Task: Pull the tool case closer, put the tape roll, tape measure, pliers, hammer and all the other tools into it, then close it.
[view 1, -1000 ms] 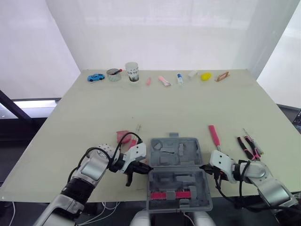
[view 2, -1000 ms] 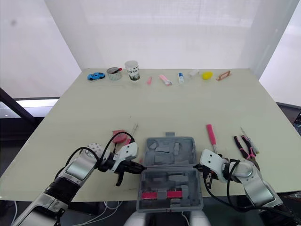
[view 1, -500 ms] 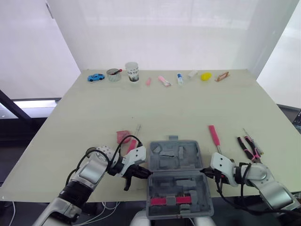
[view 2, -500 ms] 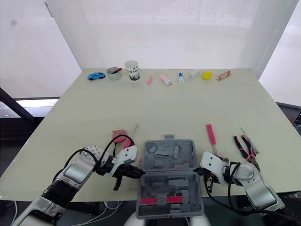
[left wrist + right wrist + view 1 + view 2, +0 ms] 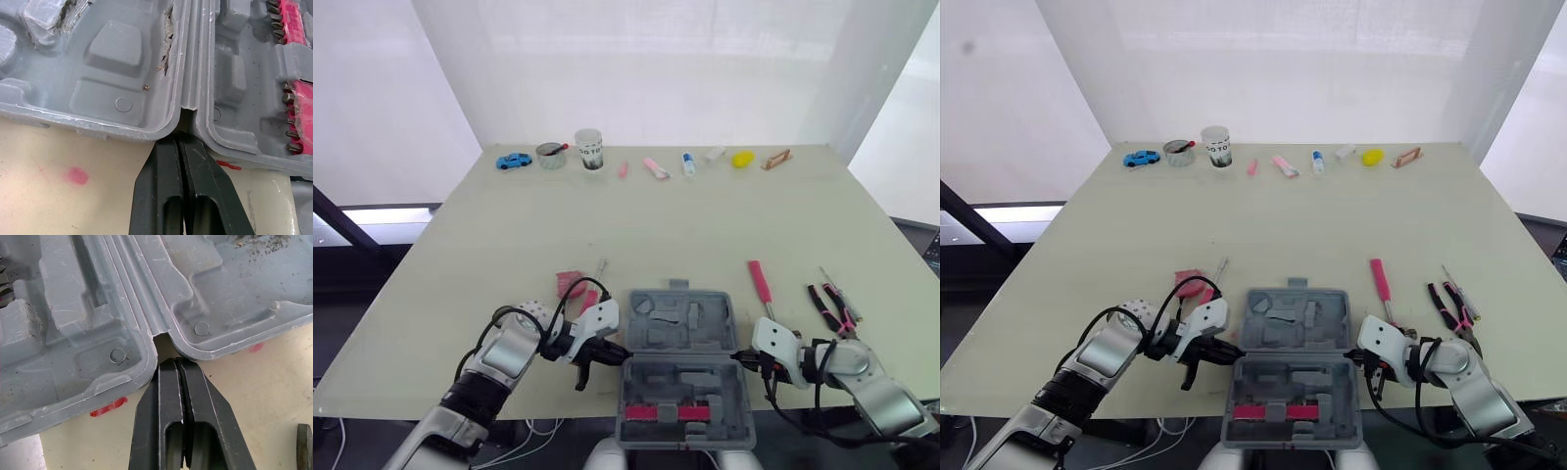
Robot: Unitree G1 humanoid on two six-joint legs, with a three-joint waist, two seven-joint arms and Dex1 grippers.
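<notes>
Left wrist view: I read the left gripper (image 5: 180,139) pressed together at the tool case (image 5: 680,323) hinge notch, and the right gripper (image 5: 173,363) likewise. The open case appears to overhang the table (image 5: 705,225) near edge. Any pull toward me may tip it off.

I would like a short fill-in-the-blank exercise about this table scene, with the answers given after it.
The tool case lies ____ on the table.
The left end effector and the right end effector are both ____.
The toy car at the far edge is ____.
The pliers lie to the robot's ____ of the case.
Missing words: open; shut; blue; right.
</notes>
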